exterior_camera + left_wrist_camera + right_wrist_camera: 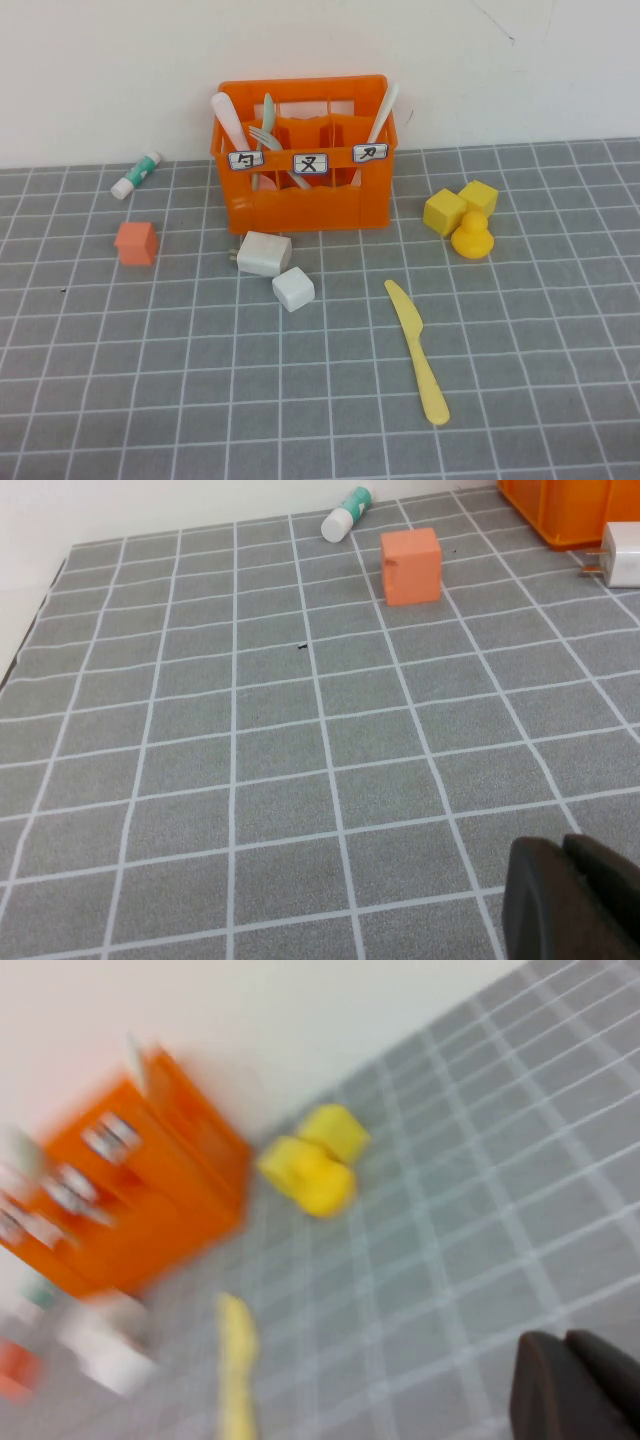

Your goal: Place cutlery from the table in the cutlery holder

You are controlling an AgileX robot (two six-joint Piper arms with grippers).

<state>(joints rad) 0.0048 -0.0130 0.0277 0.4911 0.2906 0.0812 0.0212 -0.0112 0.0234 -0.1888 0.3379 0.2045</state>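
Observation:
A flat pale-yellow plastic knife (pixel 418 350) lies on the grey grid table (pixel 120 380), in front and to the right of the orange cutlery holder (pixel 305 200). The holder stands at the back centre and holds white and pale-green utensils. The knife also shows in the right wrist view (pixel 236 1365), with the holder (pixel 140 1190) beyond it. My right gripper (pixel 570 1385) is shut and empty above the table, apart from the knife. My left gripper (pixel 565 890) is shut and empty over bare table on the left. Neither arm shows in the high view.
A white charger (pixel 264 253) and a white cube (pixel 293 289) lie in front of the holder. An orange cube (pixel 136 243) and a green-white tube (pixel 136 175) are at the left. Two yellow blocks (pixel 460 205) and a yellow duck (pixel 472 237) are at the right.

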